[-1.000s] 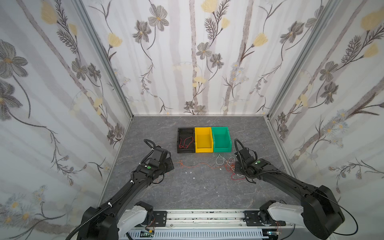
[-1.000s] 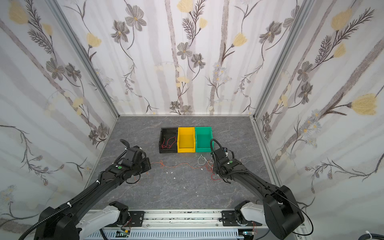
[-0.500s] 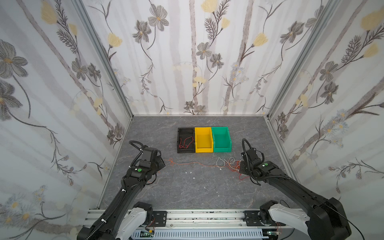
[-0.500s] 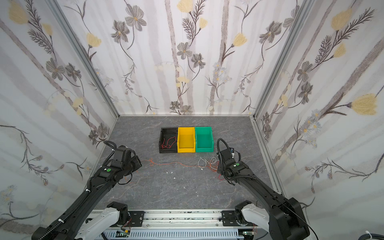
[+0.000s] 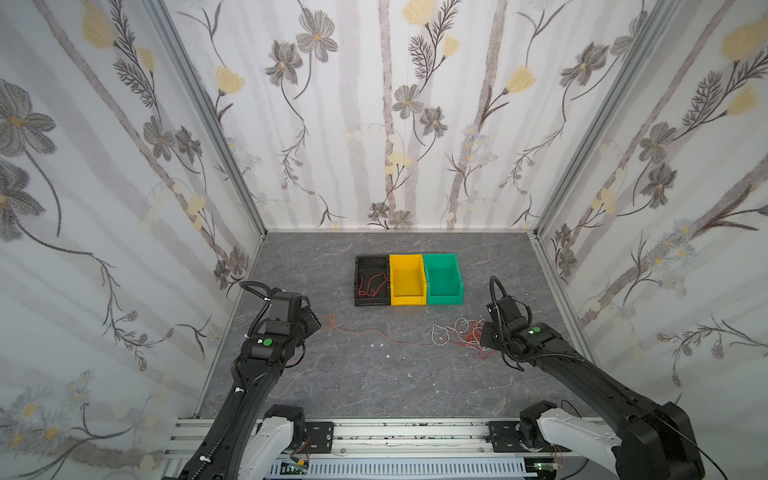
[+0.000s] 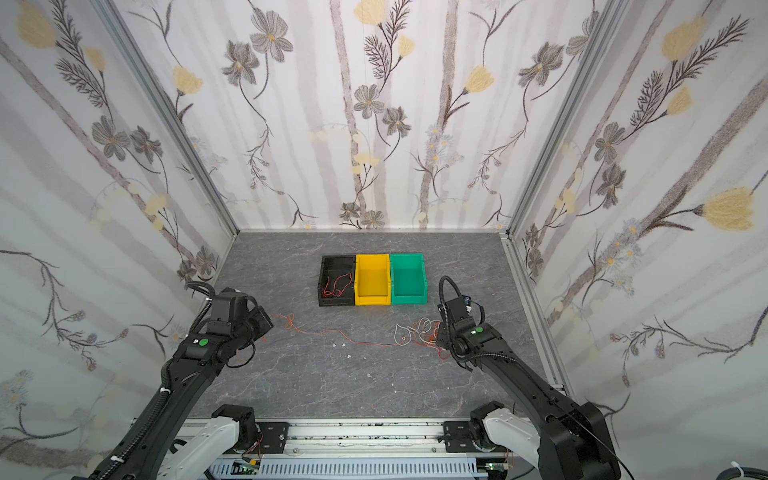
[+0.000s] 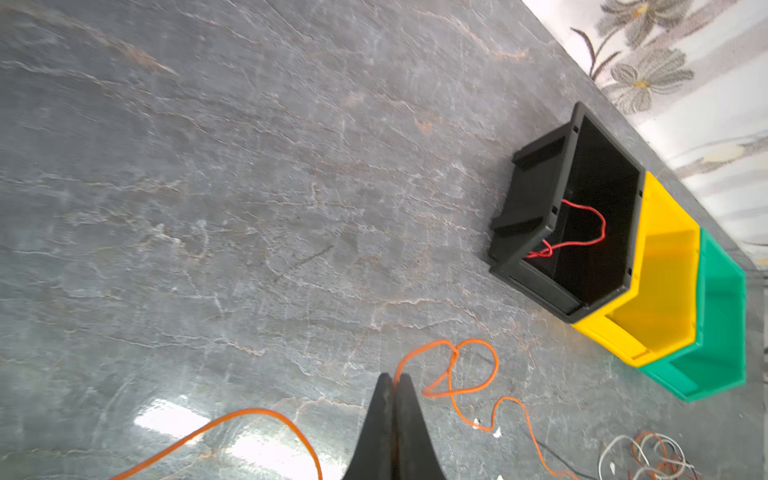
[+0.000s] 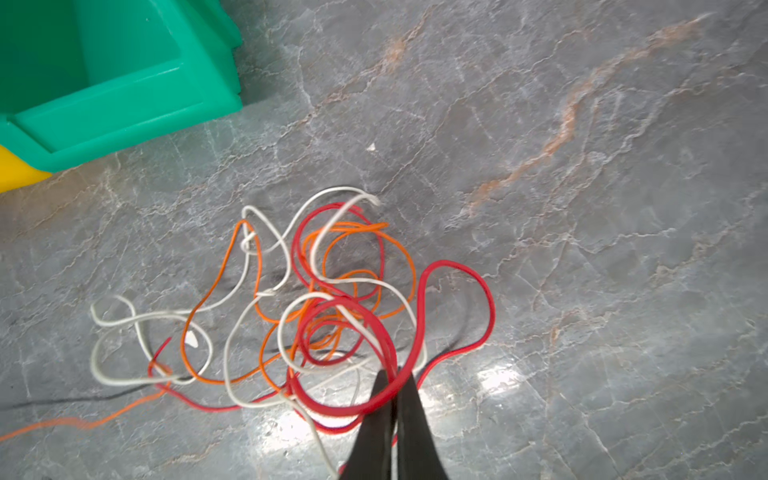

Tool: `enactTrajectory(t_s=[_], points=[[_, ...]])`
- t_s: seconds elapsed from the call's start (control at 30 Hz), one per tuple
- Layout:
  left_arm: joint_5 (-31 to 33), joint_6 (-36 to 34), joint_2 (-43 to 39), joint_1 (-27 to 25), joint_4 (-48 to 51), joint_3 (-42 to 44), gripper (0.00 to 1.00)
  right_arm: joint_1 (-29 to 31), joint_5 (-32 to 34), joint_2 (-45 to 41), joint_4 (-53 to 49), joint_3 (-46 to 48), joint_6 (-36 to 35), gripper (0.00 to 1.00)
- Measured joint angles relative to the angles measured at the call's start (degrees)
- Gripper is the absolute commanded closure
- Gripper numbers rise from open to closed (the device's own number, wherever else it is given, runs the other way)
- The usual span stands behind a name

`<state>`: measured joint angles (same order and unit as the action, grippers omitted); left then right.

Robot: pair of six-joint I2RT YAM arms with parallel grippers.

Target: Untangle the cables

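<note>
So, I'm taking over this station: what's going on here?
A two-armed robot is sorting out a tangle of thin cables. The left gripper is shut on an orange cable that runs across the table to the tangle; the right gripper pinches a red strand there. One red cable lies in the black bin.

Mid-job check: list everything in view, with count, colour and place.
black bin: 1, black, row's left end
yellow bin: 1, yellow, row's middle
green bin: 1, green, row's right end
red cable: 1, red, inside black bin
tangle: 1, red, orange, white cables, before green bin
orange cable: 1, orange, stretched leftward from tangle
white bits: few, white, mid-table
table: 1, grey, under everything
left gripper: 1, black, shut on orange cable
right gripper: 1, black, shut on tangle's red loop
</note>
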<state>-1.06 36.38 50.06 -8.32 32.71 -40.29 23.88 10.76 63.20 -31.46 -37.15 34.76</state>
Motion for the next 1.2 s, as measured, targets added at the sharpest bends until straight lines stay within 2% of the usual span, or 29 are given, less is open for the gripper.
enactTrajectory(t_s=[0.13, 0.27, 0.43, 0.63, 0.93, 1.2], points=[[-3.89, 0.0, 1.66, -1.62, -0.94, -0.9, 1.0, 1.07, -4.79, 3.06, 1.7, -1.03, -1.27, 0.81], [-6.43, 0.02, 1.84, -3.52, -1.49, -2.4, 1.0, 3.34, -6.58, 4.76, 2.27, -2.43, -2.01, 0.6], [-8.28, 0.15, 1.53, -5.25, -2.56, -4.28, 1.0, 6.45, -6.8, 5.6, 2.03, -4.94, -2.97, 0.5], [-10.51, 0.94, 0.7, -6.21, -3.02, -6.95, 1.0, 10.32, -6.62, 6.91, 2.49, -7.48, -4.46, 0.5], [-12.55, 1.14, -0.48, -6.64, -3.37, -9.73, 1.0, 15.8, -12.46, 18.73, 9.01, -10.71, -5.92, 0.49], [-12.55, 1.14, -0.74, -6.64, -3.32, -9.6, 1.0, 16.94, -13.44, 26.93, 9.51, -12.33, -7.45, 0.56]])
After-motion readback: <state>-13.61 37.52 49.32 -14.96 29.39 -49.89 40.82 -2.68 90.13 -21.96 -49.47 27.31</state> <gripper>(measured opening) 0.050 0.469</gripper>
